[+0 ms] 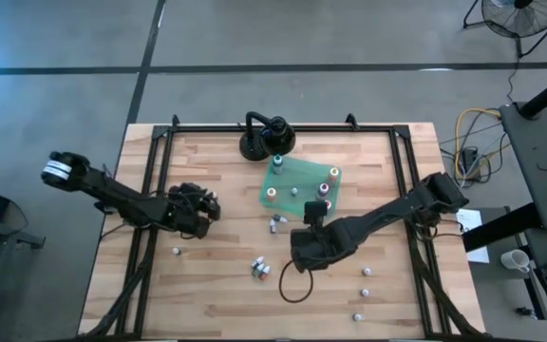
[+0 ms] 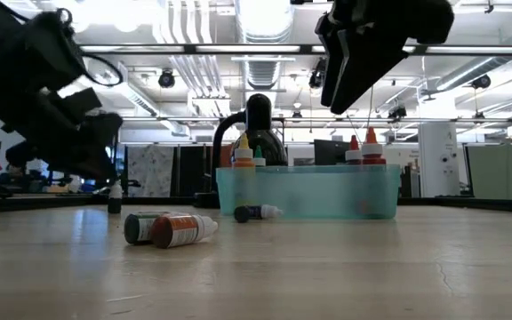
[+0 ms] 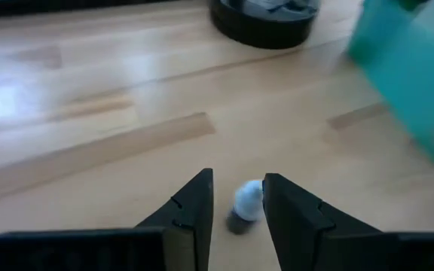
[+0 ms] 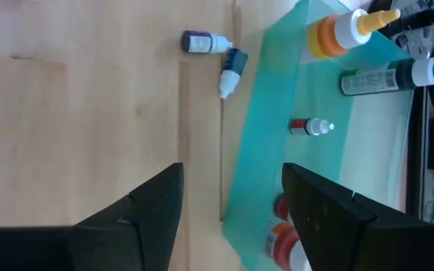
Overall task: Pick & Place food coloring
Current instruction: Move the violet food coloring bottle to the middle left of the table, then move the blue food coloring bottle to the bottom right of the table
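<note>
We see a tiny white-capped bottle (image 3: 245, 208) standing on the table (image 3: 89, 113) between the left fingers (image 3: 194, 211), spread, not touching; right fingers (image 4: 157, 203) gape wide.

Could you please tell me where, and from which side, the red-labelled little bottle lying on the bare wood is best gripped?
Grip the small red-labelled plastic bottle across its round body, at mid-label, coming straight down from above. It lies on its side with a dark-labelled bottle close beside it, so a level approach looks blocked. The narrow cap end would probably slip.
</note>
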Robot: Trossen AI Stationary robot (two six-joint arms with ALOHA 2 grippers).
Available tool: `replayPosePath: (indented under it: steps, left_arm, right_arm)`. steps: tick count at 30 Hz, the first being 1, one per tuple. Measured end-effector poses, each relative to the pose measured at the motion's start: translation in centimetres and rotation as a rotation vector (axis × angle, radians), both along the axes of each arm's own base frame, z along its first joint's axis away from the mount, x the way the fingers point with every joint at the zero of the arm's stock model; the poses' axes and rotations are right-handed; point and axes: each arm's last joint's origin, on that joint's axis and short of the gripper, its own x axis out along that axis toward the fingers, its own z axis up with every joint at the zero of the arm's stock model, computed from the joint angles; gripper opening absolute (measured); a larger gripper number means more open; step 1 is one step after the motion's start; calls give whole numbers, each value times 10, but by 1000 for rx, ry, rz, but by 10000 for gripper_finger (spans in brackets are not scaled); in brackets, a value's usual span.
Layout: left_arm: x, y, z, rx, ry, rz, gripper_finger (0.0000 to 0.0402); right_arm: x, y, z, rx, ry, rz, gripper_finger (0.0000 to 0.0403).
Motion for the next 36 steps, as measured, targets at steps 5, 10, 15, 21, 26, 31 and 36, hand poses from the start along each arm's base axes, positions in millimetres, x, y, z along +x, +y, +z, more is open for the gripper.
replayPosePath:
  steps: [5, 10, 15, 21, 26, 31, 36]
  left_arm:
    - [5, -3, 30, -102, -108, -82, 90]
    - [12, -10, 66, -124, -51, -405, 90]
    - [18, -17, 92, -127, -35, -642, 90]
    - [25, -19, 128, -171, -186, -612, 90]
    - [26, -21, 151, -207, -236, -665, 90]
    - [17, -20, 169, -246, -176, -697, 90]
    - [7, -17, 172, -226, -98, -700, 90]
  right_arm:
    - [3, -10, -1, -1, 6, -31, 219]
    - [6, -19, -1, -6, 8, -36, 219]
    - [9, -24, 0, -38, 40, 43, 219]
    - [27, -18, 6, 98, -231, -99, 219]
    - [37, -15, 12, 168, -368, -140, 219]
    - [38, -12, 12, 333, -403, -253, 219]
    - [38, -8, 10, 529, -391, -379, 219]
